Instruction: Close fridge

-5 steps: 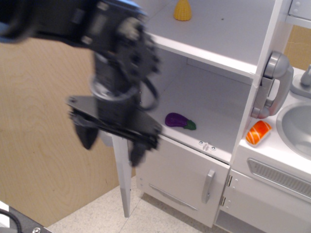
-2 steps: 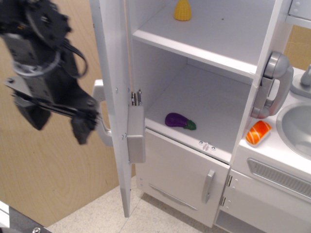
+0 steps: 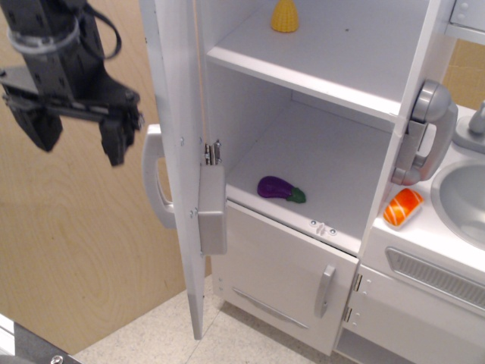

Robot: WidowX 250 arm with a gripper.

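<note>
The fridge point(image 3: 318, 98) door point(image 3: 178, 152) stands wide open, and the gripper point(image 3: 73, 133), spread wide and holding nothing, hangs left of it, ready to push it shut.

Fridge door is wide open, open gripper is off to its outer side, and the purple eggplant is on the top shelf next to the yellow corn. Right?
Not quite. The observation.image view shows the eggplant alone on the lower shelf; only the corn stands on the top shelf. The rest holds: the fridge door is wide open and the open gripper is off to its outer side, not touching it.
</note>
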